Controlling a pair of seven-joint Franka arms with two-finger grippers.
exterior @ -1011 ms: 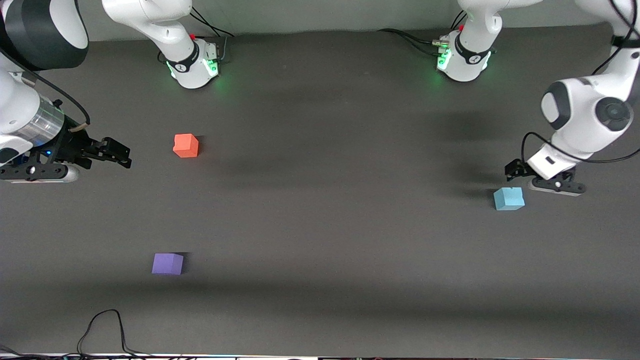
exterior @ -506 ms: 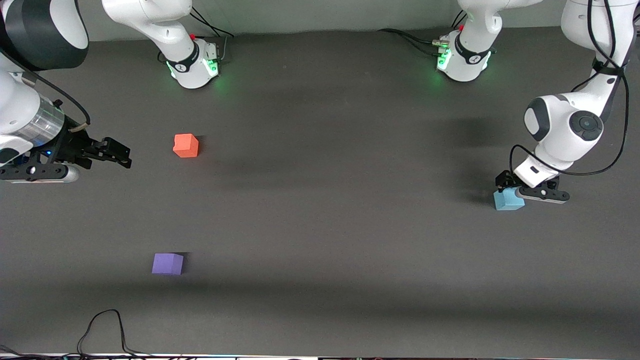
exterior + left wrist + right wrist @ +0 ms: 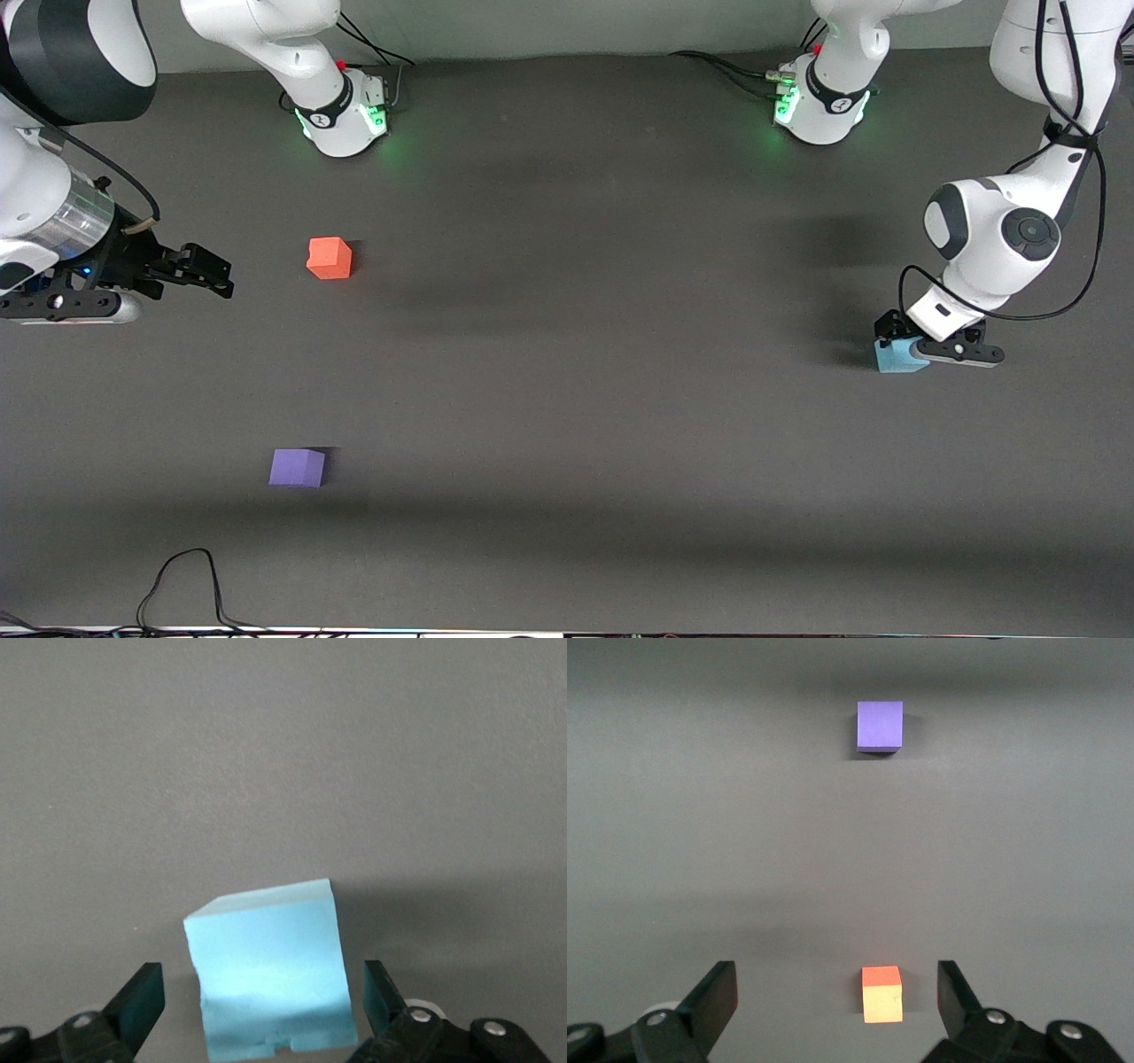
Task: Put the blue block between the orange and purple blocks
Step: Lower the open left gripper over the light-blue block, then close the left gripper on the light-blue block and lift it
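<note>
Left pincer (image 3: pixel 264 1005): has come down from beside the blue block (image 3: pixel 897 356) but its wide-open jaws are still above it, descending — nothing gripped yet.
Blue block: on the worktop (image 3: pixel 585 372) at the left arm's end, well apart from the other two cubes.
Orange block (image 3: pixel 330 258): toward the right arm's end, unmoved.
Purple block (image 3: pixel 297 467): nearer the front camera than the orange one, unmoved — the gap between them is free.
Right pincer (image 3: pixel 205 270): waits open beside the orange block, holding nothing.
Meaning: approach isn't finished; going lower should come next, then closing on the cube, then a long carry.
</note>
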